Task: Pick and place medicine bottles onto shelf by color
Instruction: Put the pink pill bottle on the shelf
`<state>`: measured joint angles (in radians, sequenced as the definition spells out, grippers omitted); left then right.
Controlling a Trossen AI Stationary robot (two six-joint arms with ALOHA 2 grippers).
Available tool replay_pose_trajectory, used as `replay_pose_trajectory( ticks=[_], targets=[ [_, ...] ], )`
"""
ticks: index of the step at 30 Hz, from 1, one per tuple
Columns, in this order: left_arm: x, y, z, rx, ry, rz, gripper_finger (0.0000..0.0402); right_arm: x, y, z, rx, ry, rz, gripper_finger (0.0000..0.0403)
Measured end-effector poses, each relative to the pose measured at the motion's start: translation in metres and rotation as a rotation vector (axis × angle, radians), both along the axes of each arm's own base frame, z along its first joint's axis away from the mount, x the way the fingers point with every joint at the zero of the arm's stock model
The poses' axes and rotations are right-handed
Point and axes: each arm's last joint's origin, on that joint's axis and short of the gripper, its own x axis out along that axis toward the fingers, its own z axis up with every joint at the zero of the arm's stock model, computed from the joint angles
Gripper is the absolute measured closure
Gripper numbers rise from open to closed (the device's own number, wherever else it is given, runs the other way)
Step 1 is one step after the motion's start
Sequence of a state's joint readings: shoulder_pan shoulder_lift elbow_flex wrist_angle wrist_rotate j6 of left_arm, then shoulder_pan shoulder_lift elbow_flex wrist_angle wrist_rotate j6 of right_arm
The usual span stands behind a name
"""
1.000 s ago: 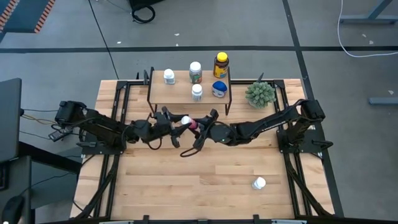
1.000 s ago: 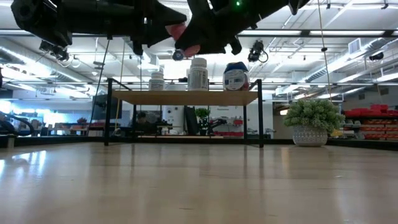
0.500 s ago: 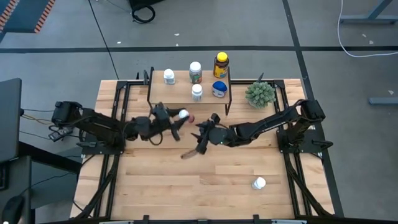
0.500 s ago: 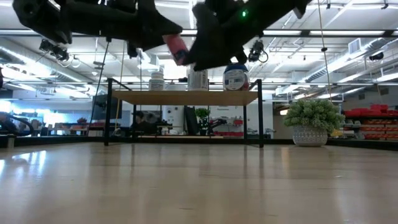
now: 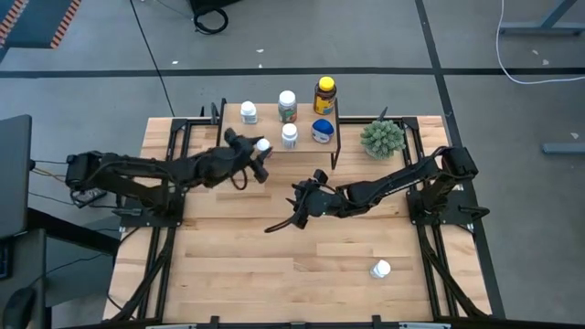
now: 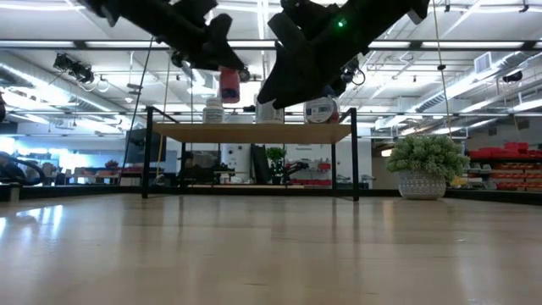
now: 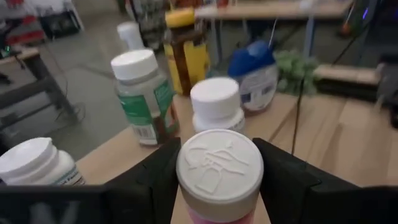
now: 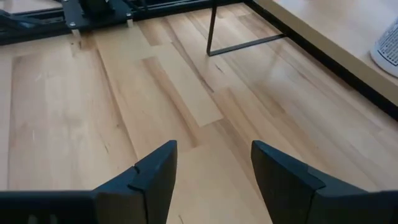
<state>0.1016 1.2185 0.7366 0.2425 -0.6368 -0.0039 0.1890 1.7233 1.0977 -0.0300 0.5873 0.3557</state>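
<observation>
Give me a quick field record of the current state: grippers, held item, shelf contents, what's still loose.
left gripper: shut on pink bottle, raised at the shelf's front edge
right gripper: open, empty, over the mid table
shelf: holds five bottles, three white-capped, one blue-lidded, one amber
amber bottle: at the shelf's back right corner
loose bottle: white-capped, lying near the table's front right
plant: right of the shelf
remaining: pink bottle not yet set down; loose bottle untouched
</observation>
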Motion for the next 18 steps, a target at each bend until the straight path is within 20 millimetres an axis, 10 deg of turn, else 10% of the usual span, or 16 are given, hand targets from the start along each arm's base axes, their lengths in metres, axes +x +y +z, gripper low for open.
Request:
replay_pose_trajectory(
  ticks=[18],
  targets=[
    [-0.003, 0.049, -0.002, -0.077, 0.022, 0.105, 0.02, -0.001, 0.002, -0.001, 0.01, 0.021, 0.017, 0.0189]
  ],
)
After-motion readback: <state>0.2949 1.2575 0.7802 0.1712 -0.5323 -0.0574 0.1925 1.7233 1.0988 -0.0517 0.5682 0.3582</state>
